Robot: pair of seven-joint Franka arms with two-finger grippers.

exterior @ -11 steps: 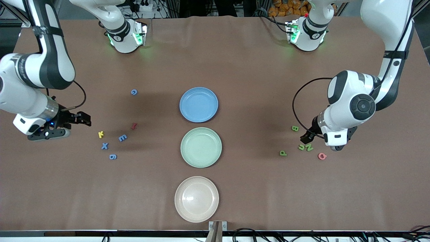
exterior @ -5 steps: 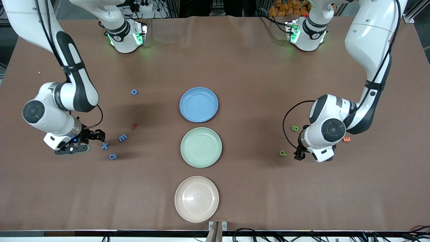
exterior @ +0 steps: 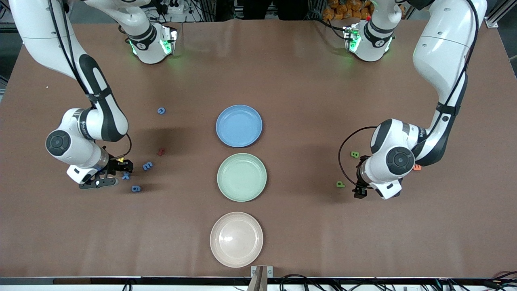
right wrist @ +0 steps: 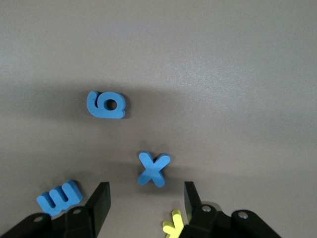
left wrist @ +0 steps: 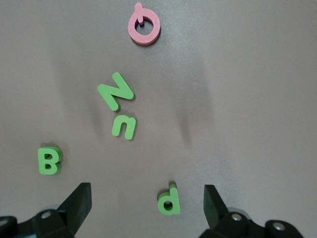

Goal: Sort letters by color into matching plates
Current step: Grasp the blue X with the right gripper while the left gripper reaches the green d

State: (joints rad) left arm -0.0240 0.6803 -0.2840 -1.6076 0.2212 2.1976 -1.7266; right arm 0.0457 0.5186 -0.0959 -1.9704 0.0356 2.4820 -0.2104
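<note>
Letters all lie on the table [exterior: 307,93]; blue plate [exterior: 239,125] and green plate [exterior: 242,177] hold none. Right gripper [right wrist: 144,204] jaws spread over blue X [right wrist: 153,168]; left gripper [left wrist: 146,204] spread over green P [left wrist: 169,201]

Matt foam-like letters [right wrist: 153,169] on probably cloth table [exterior: 323,101].

The left pincer [left wrist: 146,201] stands wide open well above the brown worktop [left wrist: 247,74], with a green P [left wrist: 169,200] lying between its fingers [left wrist: 79,203]. A green B [left wrist: 49,160] lies near one finger. A green U [left wrist: 124,126], a green N [left wrist: 115,91] and a pink ring-shaped letter [left wrist: 144,27] lie flat, each well apart from the pincer.
</note>
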